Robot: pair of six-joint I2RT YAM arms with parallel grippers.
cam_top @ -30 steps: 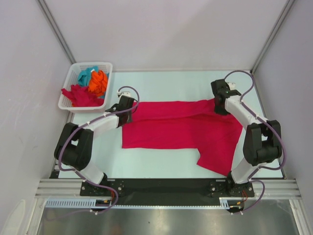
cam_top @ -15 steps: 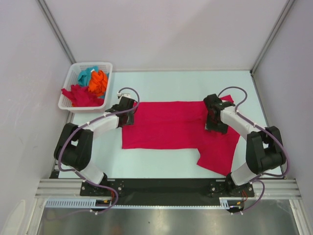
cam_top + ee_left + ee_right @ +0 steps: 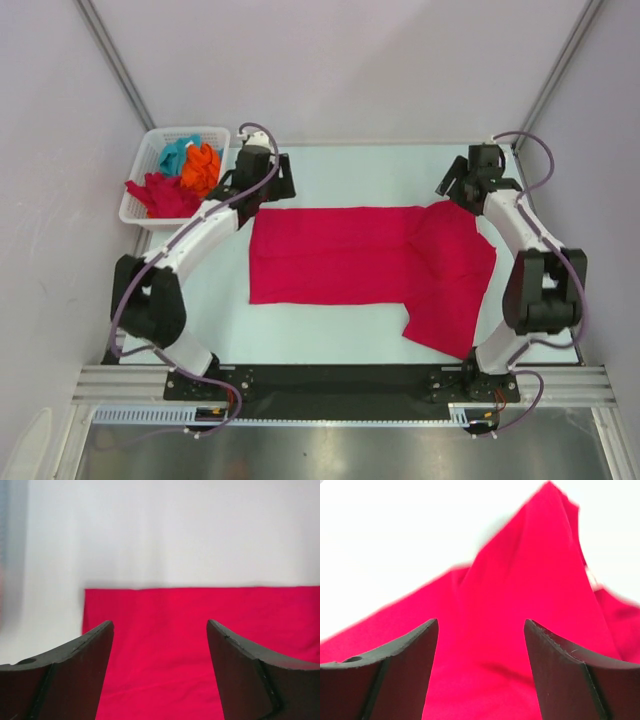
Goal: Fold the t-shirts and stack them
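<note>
My left pincer (image 3: 160, 630) and right pincer (image 3: 481, 627) hang wide open, empty, near the crimson t-shirt (image 3: 350, 265); it looks limp and light, so I'd pinch its far corners

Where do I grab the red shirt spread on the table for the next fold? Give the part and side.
Probably the flap of the red shirt jutting toward the near edge: it sticks out past the straight hem. Come from above on the right, nearest the right gripper.
</note>
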